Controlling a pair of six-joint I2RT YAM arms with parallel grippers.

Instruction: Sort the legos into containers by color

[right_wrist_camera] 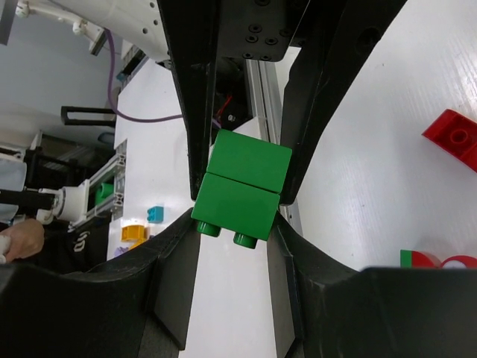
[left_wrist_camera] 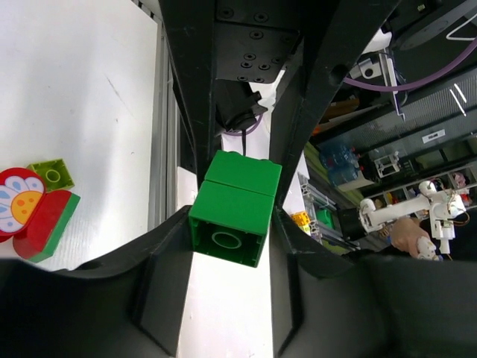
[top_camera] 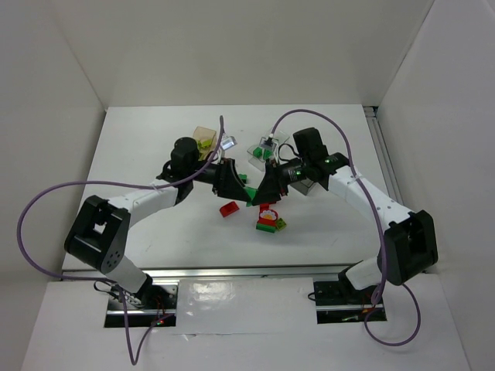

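Note:
Two dark green legos are stacked together and held in the air between both grippers. My left gripper is part open around the end with the hollow underside. My right gripper is shut on the studded end. Loose legos lie below: a red one and a cluster of red, green and lime ones. The amber container and the clear container stand behind. The smoky grey container is largely hidden under my right arm.
In the left wrist view a flower-printed red brick, a red-on-green piece and a lime brick lie at left. In the right wrist view a red brick lies at right. Another green brick lies behind the grippers.

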